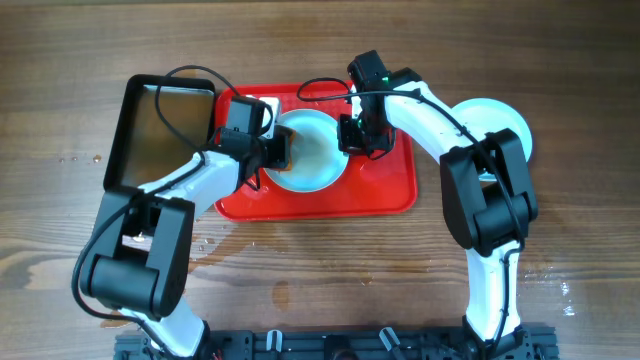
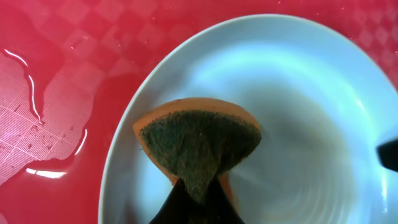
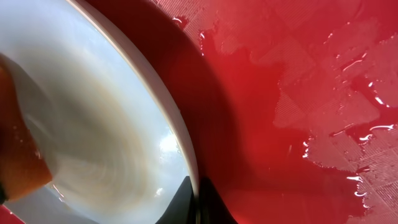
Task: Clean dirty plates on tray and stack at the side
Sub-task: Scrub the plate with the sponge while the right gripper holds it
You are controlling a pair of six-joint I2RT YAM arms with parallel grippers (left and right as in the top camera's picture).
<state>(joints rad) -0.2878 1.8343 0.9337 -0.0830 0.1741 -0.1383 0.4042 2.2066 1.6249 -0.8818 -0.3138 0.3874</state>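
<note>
Left pincer (image 2: 194, 204): closed tight on a sponge (image 2: 199, 140), orange with a dark green scrubbing face, pressed onto the inside of the plate.
Right pincer (image 3: 196, 202): clamped narrow on the plate's right rim, one finger on each side of the edge.
Plate (image 1: 312, 158): white with a pale blue rim, on the middle of the tray between the two pincers; a thin brownish film swirls on its inside.
Tray (image 1: 385, 192): red, wet, with water pooled on its patterned floor.
Side plate (image 1: 508, 112): on the desk right of the tray, partly hidden by the right arm.
Pan (image 1: 160, 130): black, touching the tray's left end.
Desk (image 1: 320, 40): brown wood.
</note>
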